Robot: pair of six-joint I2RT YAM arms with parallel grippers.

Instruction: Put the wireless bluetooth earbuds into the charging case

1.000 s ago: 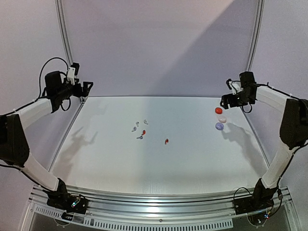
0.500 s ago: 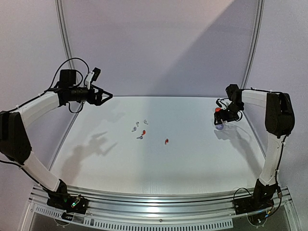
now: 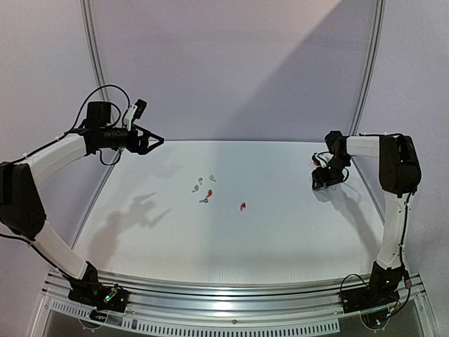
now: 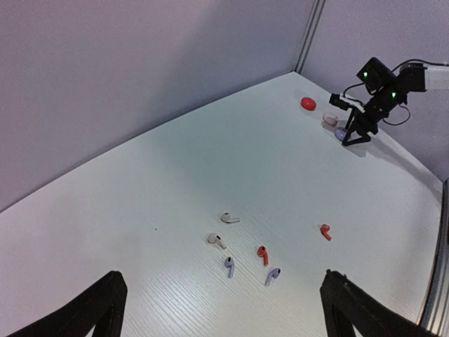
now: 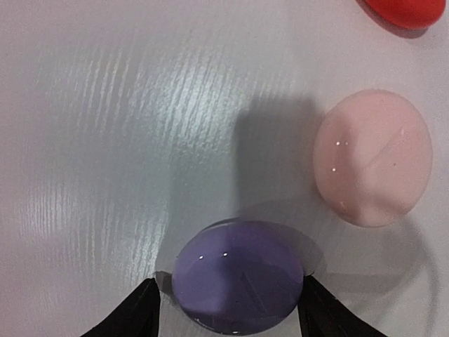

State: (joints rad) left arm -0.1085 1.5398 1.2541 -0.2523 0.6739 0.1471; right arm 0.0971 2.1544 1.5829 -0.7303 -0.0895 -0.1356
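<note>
Left wrist view: six earbuds [image 4: 262,254] lay loose on the white desk [image 4: 140,210]. They were grouped near its middle, well apart from three round cases at the far right corner.
- White pair [image 4: 229,218]: one had its long axis across the frame. The other was slanted, stem toward lower right.
- Lilac pair [image 4: 229,265]: one was nearly upright in frame. Its mate was tilted, stem toward lower left.
- Red pair [image 4: 325,231]: one lay among the group and one sat off to the right. Both were slanted, stems toward lower right.
- Each was a tiny glossy bud with a short stem, lying flat.
- Left fingers [image 4: 98,309] were spread wide at the bottom corners, raised above the desk, holding nothing.

Right wrist view: the cases alone, close up.
- Lilac case [image 5: 238,274] was round, glossy and closed. It sat between the right fingers [image 5: 137,312], which stood apart, one at either side. Whether they pressed it could not be told.
- Pink case [image 5: 372,158] was just beside it, not touching.
- Red case [image 5: 403,12] was cut off by the top edge.

Top external view: the earbuds were mere specks, their stems too small to read. The right fingers sat low at the desk's far right, covering the cases.
</note>
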